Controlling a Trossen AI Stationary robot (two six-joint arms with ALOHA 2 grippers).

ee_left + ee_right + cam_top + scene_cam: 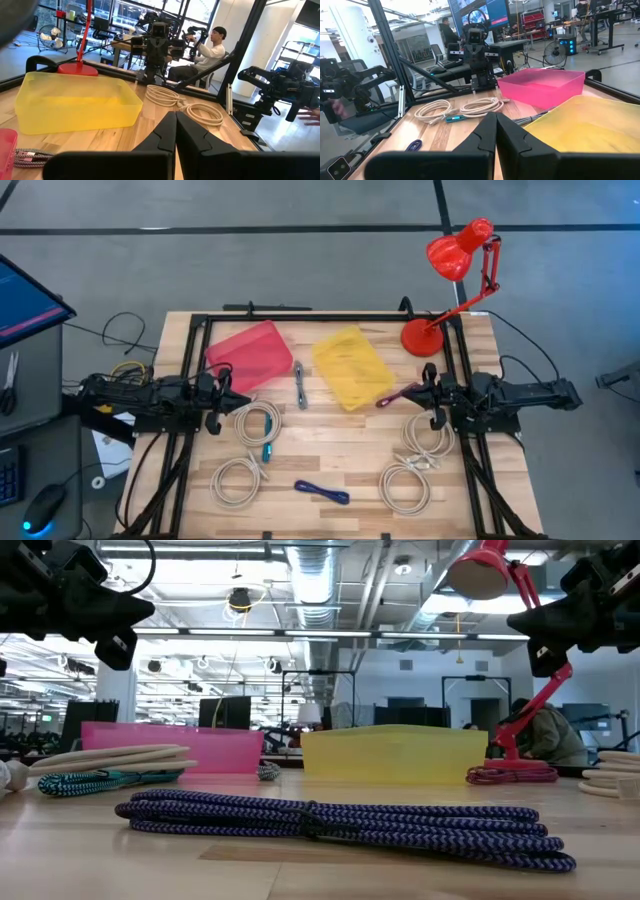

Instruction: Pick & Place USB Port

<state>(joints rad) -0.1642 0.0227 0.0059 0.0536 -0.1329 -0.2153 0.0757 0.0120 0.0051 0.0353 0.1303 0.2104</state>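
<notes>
High view shows a wooden counter [330, 470] inside a black frame, with both arms resting at its sides. The left gripper [225, 395] sits at the left edge beside the pink bin [248, 355], and in its own wrist view its jaws are clenched together with nothing between them. The right gripper [422, 393] waits at the right edge, near the yellow bin [352, 366], and its jaws are likewise pressed shut on nothing.

A red desk lamp [455, 275] stands at the far right corner, its shade hanging out past the counter. The two bins lie side by side across the far half, with a grey braided cable [299, 384] between them.

Four coiled cream cables sit on the near half: one [256, 421] by the left gripper, one [238, 480] nearer the front, and two on the right [427, 435] [405, 485], touching each other. A maroon cable [398, 395] lies against the yellow bin's right corner, just beside the right gripper. A teal cable [267, 450] sits just below the upper left cream coil. A bundled purple cable [322, 492] lies alone at front centre, well apart from both grippers.
</notes>
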